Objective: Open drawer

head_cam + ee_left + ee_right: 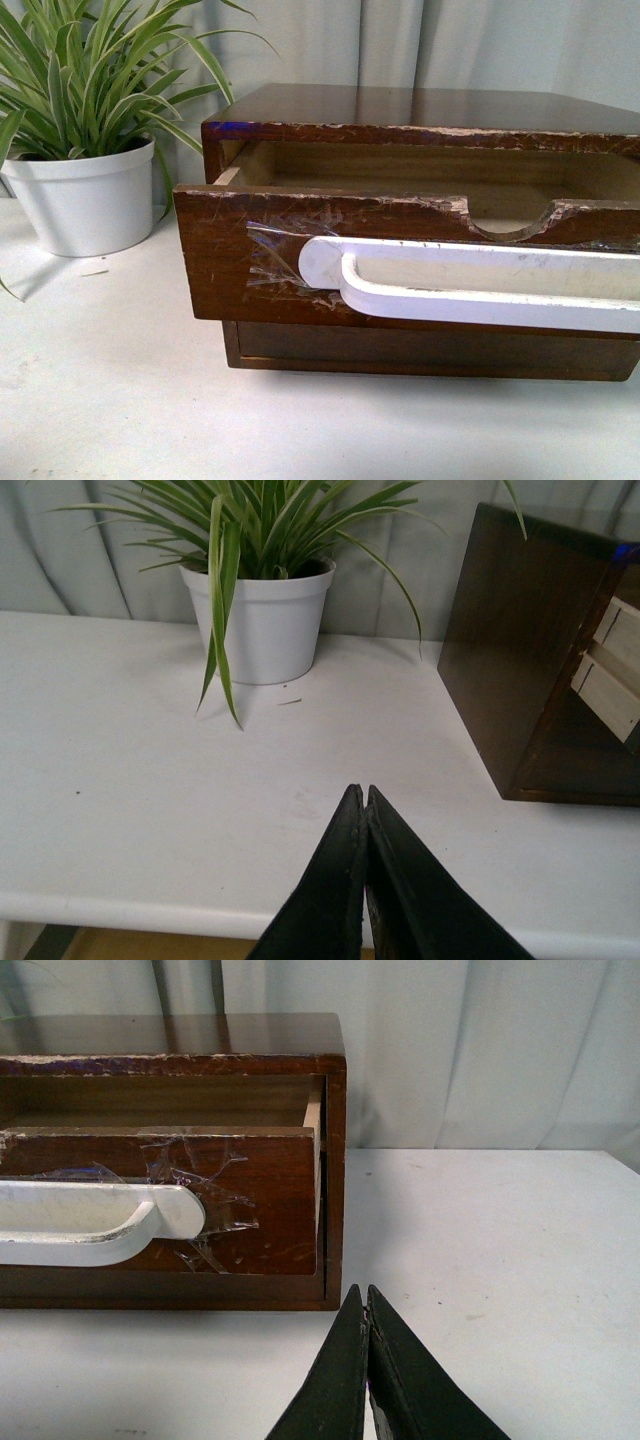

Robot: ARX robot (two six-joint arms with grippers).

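The drawer is seen right of centre in the front view, partly drawn out, its white handle running crosswise. In the right wrist view it lies upper left of the right gripper, judged the nearer; both that and the left gripper are closed, empty

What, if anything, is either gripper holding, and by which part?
Nothing. The left gripper and right gripper are both shut and empty, clear of the drawer.
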